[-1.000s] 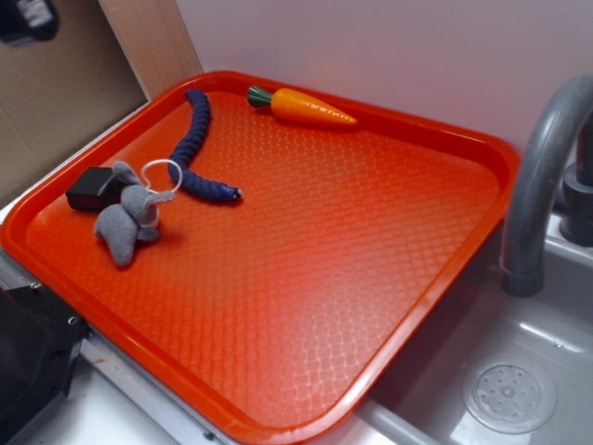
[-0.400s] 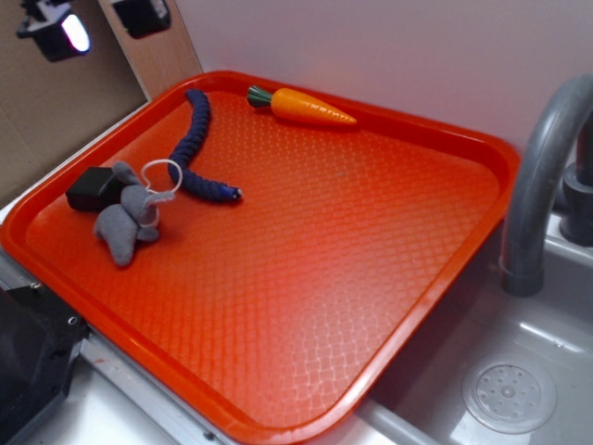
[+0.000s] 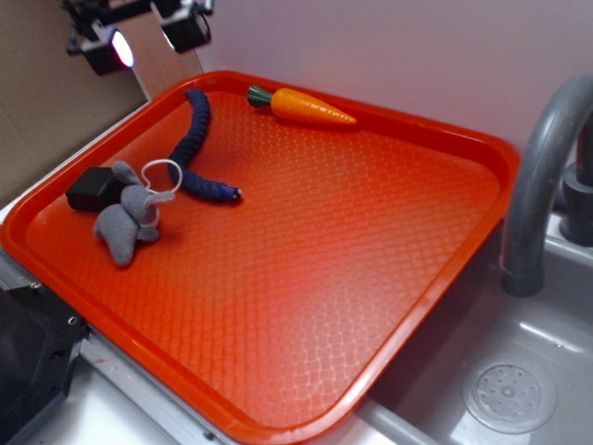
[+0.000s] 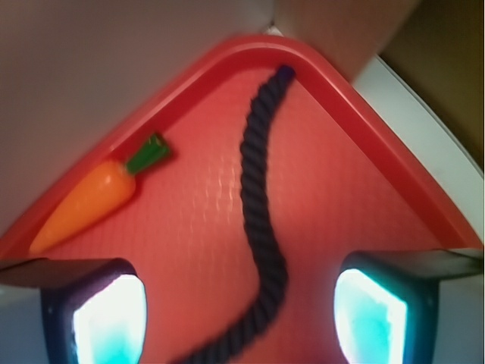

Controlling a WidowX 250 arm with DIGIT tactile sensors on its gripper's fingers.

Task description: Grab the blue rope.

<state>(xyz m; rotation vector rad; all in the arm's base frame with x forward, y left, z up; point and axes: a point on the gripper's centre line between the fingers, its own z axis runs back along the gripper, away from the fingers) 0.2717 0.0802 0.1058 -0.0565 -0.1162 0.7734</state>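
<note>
Gripper (image 3: 146,39) hardware was cut off by the top edge of the exterior view, only its two lit fingertips (image 3: 119,48) showing above the far left corner of the orange tray (image 3: 371,278); the arm behind them lay out of frame. Fingers stood spread wide apart and held nothing, a gap confirmed by the wrist view, where the two pads (image 4: 102,322) glowed pale cyan at the lower corners with the tray between them.

Blue rope (image 3: 193,139), a thick, bumpy, navy braided cord, curved along the tray's left side from the far corner toward the middle, ending in a small pale tip. Part of its near stretch was hidden behind the white ring of a grey plush toy (image 3: 130,221) in the exterior view. The wrist view showed the rope (image 4: 261,205) snaking down from the corner and running off the bottom edge between the pads, its tip unseen.

Toy carrot (image 3: 301,105), smooth and glossy orange with a green stub, lay along the far rim, well apart from the rope; the wrist view caught it (image 4: 91,201) against the rim at left. The tray floor bore a fine diamond texture.

A small black block (image 3: 90,188) touched the plush toy, and neither appeared in the wrist view. A grey curved faucet (image 3: 547,176), cropped at right, rose beside a grey sink (image 3: 519,371) with a round drain.
</note>
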